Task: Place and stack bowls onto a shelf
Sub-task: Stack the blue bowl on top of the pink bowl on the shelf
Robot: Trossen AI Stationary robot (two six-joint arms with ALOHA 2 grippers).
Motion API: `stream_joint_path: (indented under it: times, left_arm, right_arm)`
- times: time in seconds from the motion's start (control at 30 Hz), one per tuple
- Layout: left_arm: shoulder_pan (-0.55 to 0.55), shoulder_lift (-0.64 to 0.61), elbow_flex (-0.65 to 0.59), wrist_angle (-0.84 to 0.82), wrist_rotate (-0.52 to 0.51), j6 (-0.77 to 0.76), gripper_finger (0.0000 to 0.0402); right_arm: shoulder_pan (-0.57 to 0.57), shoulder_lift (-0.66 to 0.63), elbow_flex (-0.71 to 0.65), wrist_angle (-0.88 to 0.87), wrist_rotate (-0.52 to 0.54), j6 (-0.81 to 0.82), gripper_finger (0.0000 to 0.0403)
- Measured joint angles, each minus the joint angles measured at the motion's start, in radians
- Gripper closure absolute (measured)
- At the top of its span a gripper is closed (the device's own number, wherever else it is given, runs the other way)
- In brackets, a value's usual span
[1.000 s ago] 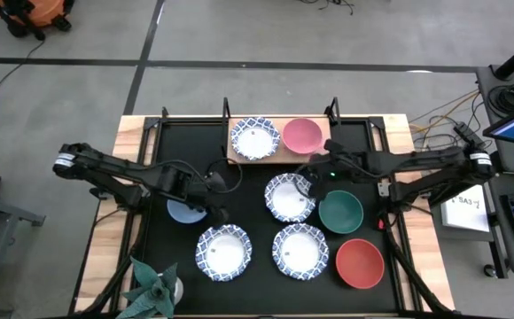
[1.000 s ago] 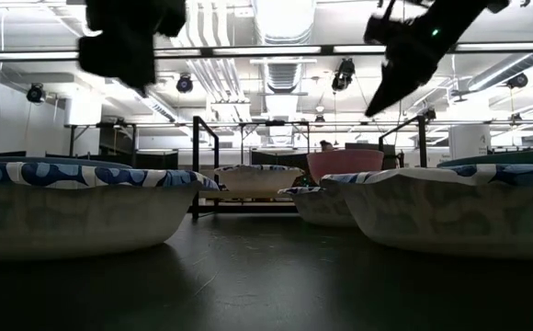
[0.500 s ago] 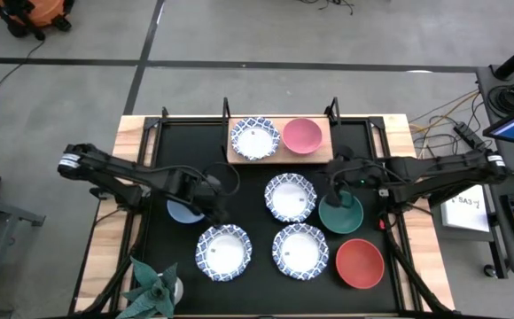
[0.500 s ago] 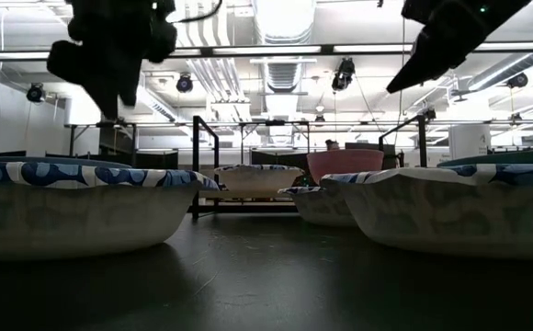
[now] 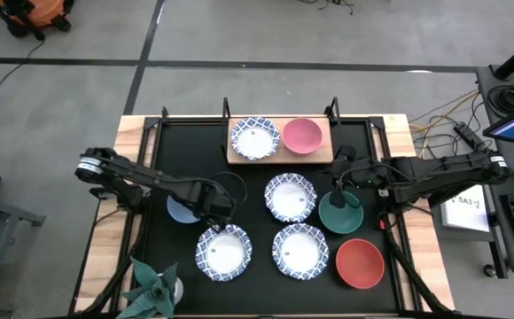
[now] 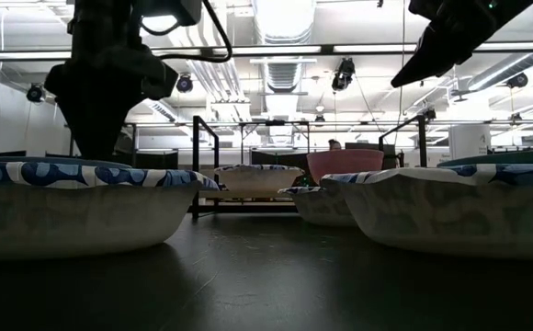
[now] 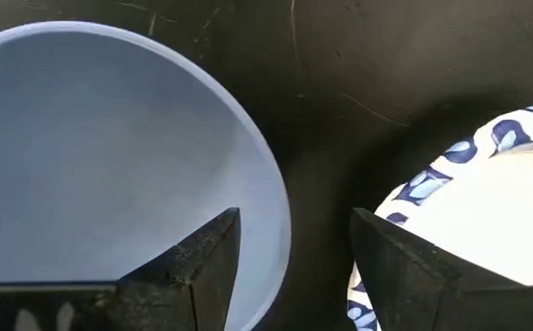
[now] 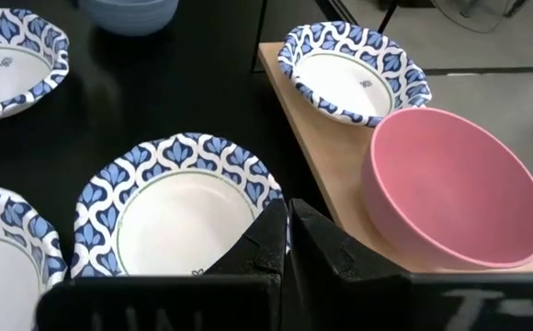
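Since a second ago: left gripper (image 5: pixel 220 213) has stayed over the blue bowl (image 5: pixel 183 211) and spread its fingers; right gripper (image 5: pixel 337 200) has pulled back from the shelf (image 5: pixel 279 156) to hang over the green bowl (image 5: pixel 340 213).
Left fingers: open, empty, straddling the blue bowl's rim in the wrist view.
Right fingers: closed, holding nothing.
Shelf load: one patterned bowl (image 5: pixel 254 138) and the pink bowl (image 5: pixel 301 136) side by side, each the base of a stack still to be built.
Still on the table: blue, green, red bowl (image 5: pixel 360 262) and three patterned ones.
Risk: the thin blue rim may slip from a shallow pinch, or the neighbouring patterned bowl be nudged as the left fingers come down.
Risk, right side: closed fingers lowering would push the green bowl rather than grip it.
Hard to tell: how high the left gripper is above the rim; the low view shows only a dark mass.
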Motion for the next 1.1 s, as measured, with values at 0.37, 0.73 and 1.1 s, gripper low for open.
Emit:
stream_joint_path:
  times: [0.37, 0.73, 1.1]
  left_arm:
    - [0.000, 0.006, -0.035, 0.010, -0.019, 0.011, 0.0241]
    - [0.000, 0.008, -0.080, 0.049, -0.006, 0.047, 0.0376]
    - [-0.049, 0.010, 0.157, -0.147, -0.044, 0.483, 0.0400]
  right_arm:
    - [0.000, 0.001, -0.001, -0.006, 0.000, 0.003, 0.0394]
    - [0.000, 0.006, -0.001, -0.006, 0.000, 0.003, 0.0394]
    - [0.027, -0.018, -0.060, -0.036, -0.080, 0.020, 0.0394]
